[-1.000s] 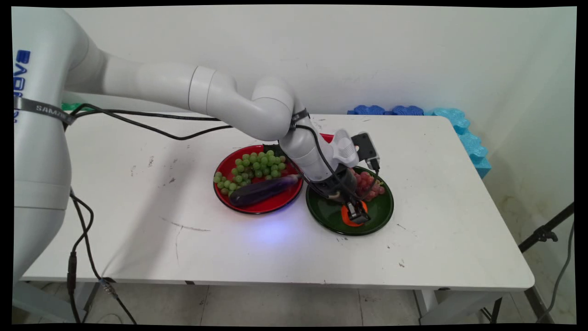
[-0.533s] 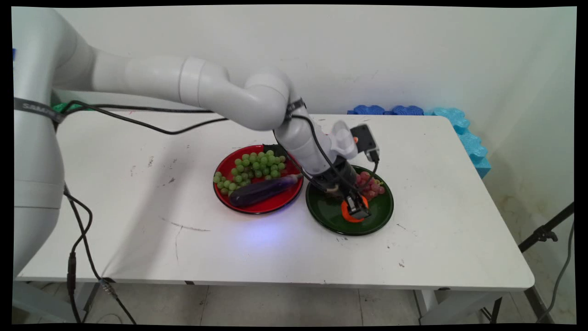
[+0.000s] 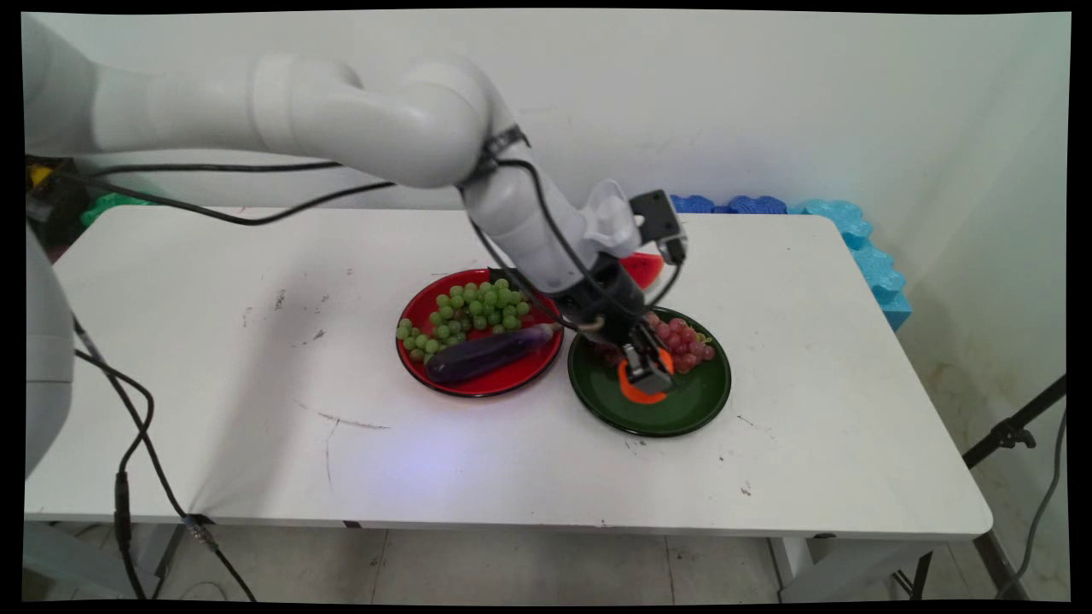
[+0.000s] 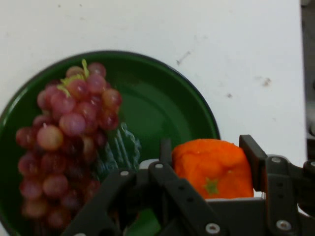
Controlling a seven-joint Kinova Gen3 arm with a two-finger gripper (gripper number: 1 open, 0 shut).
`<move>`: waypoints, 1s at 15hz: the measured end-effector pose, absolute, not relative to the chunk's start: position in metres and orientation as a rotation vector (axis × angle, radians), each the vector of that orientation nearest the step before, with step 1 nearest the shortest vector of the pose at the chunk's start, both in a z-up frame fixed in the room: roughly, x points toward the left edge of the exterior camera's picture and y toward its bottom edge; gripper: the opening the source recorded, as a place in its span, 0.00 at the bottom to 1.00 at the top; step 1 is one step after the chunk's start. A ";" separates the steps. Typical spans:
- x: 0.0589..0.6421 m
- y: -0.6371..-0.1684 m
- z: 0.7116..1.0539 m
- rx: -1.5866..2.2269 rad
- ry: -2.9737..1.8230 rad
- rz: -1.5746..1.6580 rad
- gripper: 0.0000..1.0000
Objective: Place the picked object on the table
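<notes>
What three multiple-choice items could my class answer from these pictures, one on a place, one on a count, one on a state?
1. Where do the red grapes lie?
A. on the green plate
B. on the red plate
C. on the bare table

2. How many plates stand on the table?
A. one
B. two
C. three

3. What is the gripper doing?
A. hanging open above the eggplant
B. shut on the orange pepper
C. shut on the green grapes

Answers:
1 A, the bunch sits inside the green rim.
2 B, a red plate and a green one.
3 B, the hand view shows a finger on each side of the pepper.
</notes>
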State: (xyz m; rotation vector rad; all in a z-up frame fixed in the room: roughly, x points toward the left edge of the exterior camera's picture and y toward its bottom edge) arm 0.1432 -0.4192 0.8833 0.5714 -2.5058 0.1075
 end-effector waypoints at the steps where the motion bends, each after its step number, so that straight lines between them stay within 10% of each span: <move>1: 0.150 -0.414 0.888 0.567 -2.511 0.099 0.00; 15: 0.240 -0.378 0.836 0.477 -2.608 0.068 0.00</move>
